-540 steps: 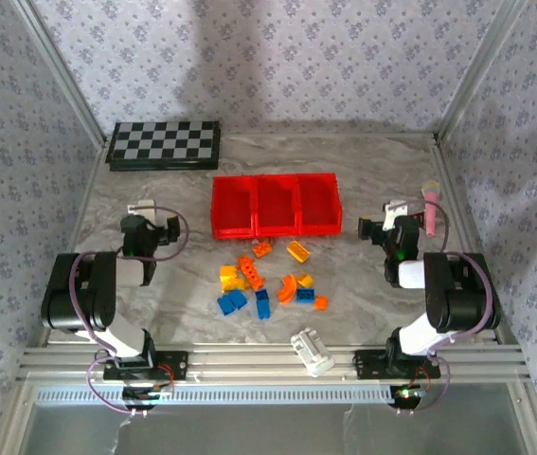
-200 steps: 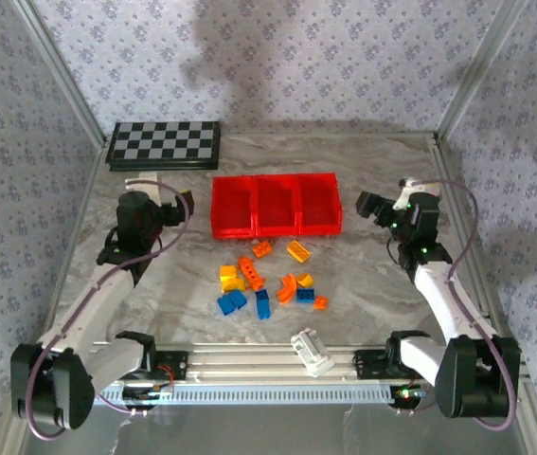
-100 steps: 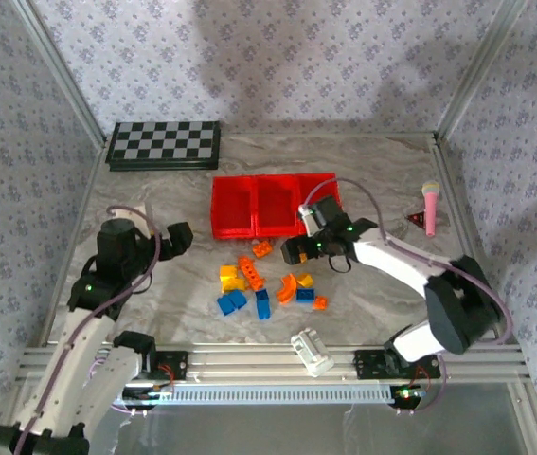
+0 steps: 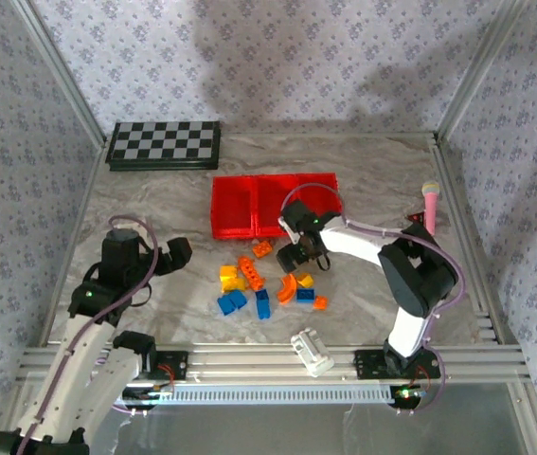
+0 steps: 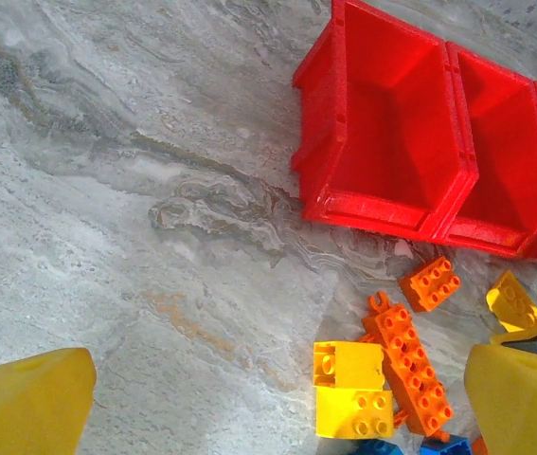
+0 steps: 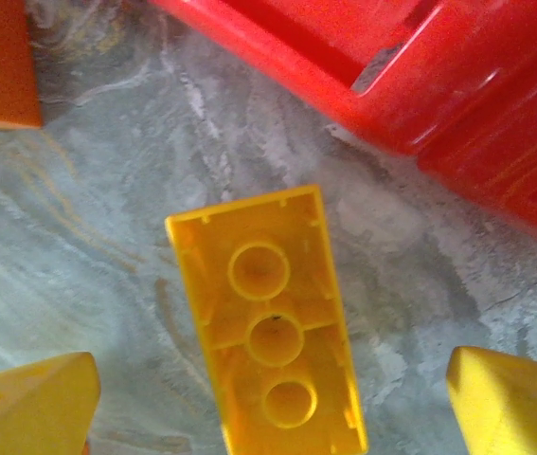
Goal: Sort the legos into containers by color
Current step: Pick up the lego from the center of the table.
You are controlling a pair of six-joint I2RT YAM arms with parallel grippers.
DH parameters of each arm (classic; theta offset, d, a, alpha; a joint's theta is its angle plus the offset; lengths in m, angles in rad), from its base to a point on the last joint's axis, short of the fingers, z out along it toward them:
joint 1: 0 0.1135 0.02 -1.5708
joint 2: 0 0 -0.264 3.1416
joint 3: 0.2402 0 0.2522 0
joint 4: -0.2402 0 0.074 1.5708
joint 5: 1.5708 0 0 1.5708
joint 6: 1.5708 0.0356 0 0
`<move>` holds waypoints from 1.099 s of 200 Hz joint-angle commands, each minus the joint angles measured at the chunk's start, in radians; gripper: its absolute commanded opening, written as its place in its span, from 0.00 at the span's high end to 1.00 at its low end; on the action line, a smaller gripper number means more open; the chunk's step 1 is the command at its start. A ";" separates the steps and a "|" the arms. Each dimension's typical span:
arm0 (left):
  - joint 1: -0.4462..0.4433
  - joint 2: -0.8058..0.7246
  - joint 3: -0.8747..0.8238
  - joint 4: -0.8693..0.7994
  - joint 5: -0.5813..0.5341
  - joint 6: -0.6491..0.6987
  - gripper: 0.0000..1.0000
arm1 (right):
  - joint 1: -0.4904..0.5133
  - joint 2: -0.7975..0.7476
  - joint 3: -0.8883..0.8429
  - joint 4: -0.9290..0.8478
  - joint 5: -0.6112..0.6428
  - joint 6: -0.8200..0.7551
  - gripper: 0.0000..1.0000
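We see our right claw (image 6: 268,403) released, one finger on each side of a yellow lego (image 6: 268,322) lying upside down on the bench (image 6: 88,237), just beside the red containers (image 6: 457,95). Our left claw (image 5: 268,403) is also released and grasps nothing, and the other legos (image 4: 249,277) lie near.

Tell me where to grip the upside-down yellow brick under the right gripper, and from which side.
Grip the yellow brick across its two long walls near mid-length, coming straight down. It lies flat, hollow side up, both long walls free. The right gripper is open, fingers flanking it; a slight wrist twist would probably square them to the skewed brick.
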 commanded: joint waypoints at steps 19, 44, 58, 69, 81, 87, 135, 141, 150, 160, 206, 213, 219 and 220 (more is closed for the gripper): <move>-0.006 -0.041 0.008 -0.025 -0.027 -0.015 0.00 | 0.014 0.043 0.043 -0.028 0.059 -0.047 0.11; -0.005 -0.060 0.008 -0.031 -0.040 -0.020 0.00 | 0.033 0.075 0.066 -0.033 0.075 -0.063 0.19; -0.005 -0.062 0.009 -0.033 -0.041 -0.022 0.00 | 0.050 0.091 0.082 -0.040 0.098 -0.069 0.24; -0.005 -0.062 0.006 -0.031 -0.042 -0.024 0.00 | 0.061 0.101 0.093 -0.048 0.120 -0.076 0.28; -0.005 -0.061 0.005 -0.030 -0.042 -0.025 0.00 | 0.076 0.111 0.096 -0.056 0.147 -0.084 0.32; -0.005 -0.061 0.004 -0.028 -0.042 -0.025 0.00 | 0.083 0.116 0.096 -0.061 0.157 -0.087 0.33; -0.005 -0.071 0.000 -0.027 -0.052 -0.032 0.00 | 0.108 0.120 0.096 -0.080 0.203 -0.092 0.58; -0.005 -0.073 -0.002 -0.025 -0.051 -0.034 0.00 | 0.110 0.116 0.096 -0.079 0.204 -0.090 0.61; -0.006 -0.074 -0.002 -0.025 -0.051 -0.033 0.00 | 0.111 0.109 0.094 -0.080 0.209 -0.088 0.64; -0.005 -0.079 -0.002 -0.026 -0.054 -0.034 0.00 | 0.113 0.099 0.088 -0.082 0.213 -0.083 0.68; -0.006 -0.102 0.006 -0.034 -0.043 -0.039 0.00 | 0.116 -0.041 0.086 -0.134 0.159 -0.063 0.77; -0.007 -0.104 0.006 -0.034 -0.034 -0.036 0.00 | 0.103 -0.075 0.084 -0.131 0.132 -0.059 0.78; -0.007 -0.105 0.008 -0.034 -0.025 -0.031 0.00 | 0.090 -0.106 0.086 -0.129 0.113 -0.049 0.78; -0.007 -0.105 0.008 -0.034 -0.023 -0.030 0.00 | 0.087 -0.111 0.087 -0.129 0.110 -0.048 0.78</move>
